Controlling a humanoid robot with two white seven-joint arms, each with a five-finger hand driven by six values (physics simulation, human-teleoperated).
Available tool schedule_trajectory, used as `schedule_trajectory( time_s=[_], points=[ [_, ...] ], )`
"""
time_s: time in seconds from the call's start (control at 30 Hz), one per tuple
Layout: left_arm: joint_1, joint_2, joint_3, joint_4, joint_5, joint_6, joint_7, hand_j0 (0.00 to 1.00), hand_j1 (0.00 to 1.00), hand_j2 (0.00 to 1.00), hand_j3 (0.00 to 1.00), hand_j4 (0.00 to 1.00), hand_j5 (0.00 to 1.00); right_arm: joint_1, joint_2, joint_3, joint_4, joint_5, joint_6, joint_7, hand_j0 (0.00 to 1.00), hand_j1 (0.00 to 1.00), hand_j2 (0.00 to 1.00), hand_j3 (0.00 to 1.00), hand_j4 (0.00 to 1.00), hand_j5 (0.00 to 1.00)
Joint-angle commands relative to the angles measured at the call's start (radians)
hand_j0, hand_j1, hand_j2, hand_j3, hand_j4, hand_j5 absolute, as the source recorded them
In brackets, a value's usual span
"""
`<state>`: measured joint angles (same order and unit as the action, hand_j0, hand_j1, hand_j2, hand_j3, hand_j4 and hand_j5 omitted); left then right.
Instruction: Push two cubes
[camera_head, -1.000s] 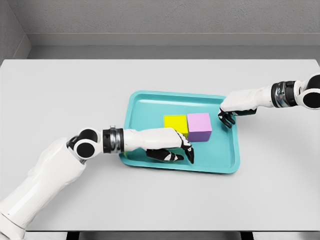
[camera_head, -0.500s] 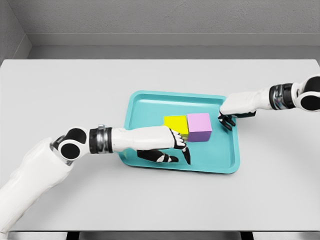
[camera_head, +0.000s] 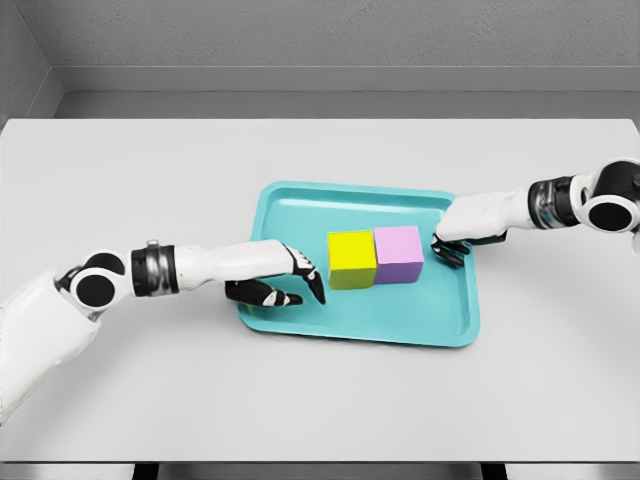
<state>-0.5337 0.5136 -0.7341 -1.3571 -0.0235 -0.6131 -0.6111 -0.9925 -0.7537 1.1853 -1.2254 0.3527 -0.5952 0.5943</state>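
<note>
The left hand (camera_head: 278, 283) lies over the left part of the tray (camera_head: 455, 330), its fingers (camera_head: 312, 288) loose and stretched toward the right, holding nothing; the tips stop just short of the yellow cube (camera_head: 351, 258), with a thin strip of tray floor showing between them. The thumb and a lower finger curl a little beneath the palm, near the tray's front-left rim. The left arm runs back from that hand to the picture's lower left across the desk (camera_head: 150, 180). The right hand (camera_head: 455, 237) comes in from the right over the tray's right rim, its dark fingertips bent downward close beside the pink cube (camera_head: 398, 252); it grasps nothing, and whether the tips touch the cube's right face cannot be told. The two cubes stand side by side and touching in the middle of the tray, yellow on the left, pink on the right, both flat on the floor. The teal tray sits near the middle of the grey desk, slightly right of centre.
</note>
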Motion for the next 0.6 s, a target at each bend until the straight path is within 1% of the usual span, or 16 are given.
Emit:
schedule_trajectory(
  time_s=[0.0,0.3,0.43,0.5,0.57],
  points=[
    [-0.005,-0.026,-0.002,0.068,0.005,0.002,0.000,0.55,0.55,0.55,0.55,0.55,0.55,0.000,0.001,0.011,-0.002,0.022,-0.016,0.017,0.15,0.15,0.15,0.15,0.15,0.15],
    [-0.011,-0.029,0.004,0.075,0.008,0.002,0.000,0.54,0.54,0.54,0.54,0.54,0.54,-0.002,0.001,0.011,-0.019,0.020,-0.016,0.017,0.15,0.15,0.15,0.15,0.15,0.15],
    [-0.037,-0.052,0.004,0.138,0.004,0.002,0.000,0.53,0.53,0.53,0.53,0.53,0.53,-0.018,-0.004,0.008,-0.017,0.018,-0.016,0.017,0.15,0.15,0.15,0.15,0.15,0.15],
    [-0.048,-0.078,0.002,0.174,0.004,0.002,0.000,0.53,0.53,0.53,0.53,0.53,0.53,-0.025,-0.009,0.004,-0.017,0.018,-0.016,0.017,0.15,0.15,0.15,0.15,0.15,0.15],
    [-0.052,-0.084,0.001,0.184,0.002,0.002,0.000,0.53,0.53,0.53,0.53,0.53,0.53,-0.032,-0.010,0.002,-0.017,0.018,-0.016,0.017,0.15,0.15,0.15,0.15,0.15,0.15]
  ],
)
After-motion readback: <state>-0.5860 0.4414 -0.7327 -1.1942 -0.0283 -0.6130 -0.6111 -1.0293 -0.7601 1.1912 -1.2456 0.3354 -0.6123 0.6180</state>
